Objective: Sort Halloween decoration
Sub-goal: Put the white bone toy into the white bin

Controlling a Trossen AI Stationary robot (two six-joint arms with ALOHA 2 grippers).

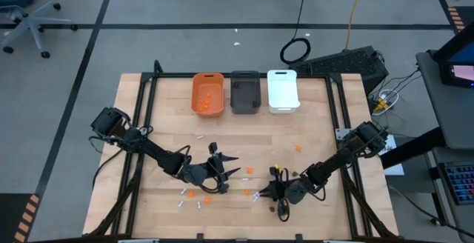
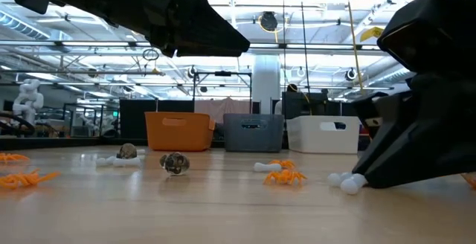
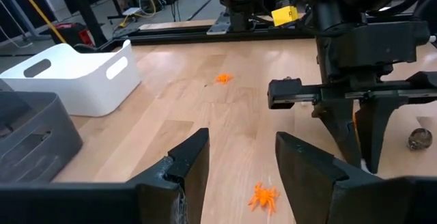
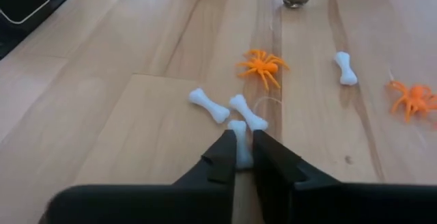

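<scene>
A white bone (image 4: 240,149) is lying on the counter (image 4: 123,115), the right claw (image 4: 242,157) pinching it between nearly closed fingers, beside two more bones and two orange spiders. Only the high and low views are showing all three bins, while the left claw (image 3: 240,169) is hovering open, holding nothing

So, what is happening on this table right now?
A two-armed robot is sorting tiny Halloween pieces. The right claw has closed on a small white bone lying on the wooden table, beside two other bones. The left claw is open above an orange spider. Only the orange bin shows pieces inside.
</scene>
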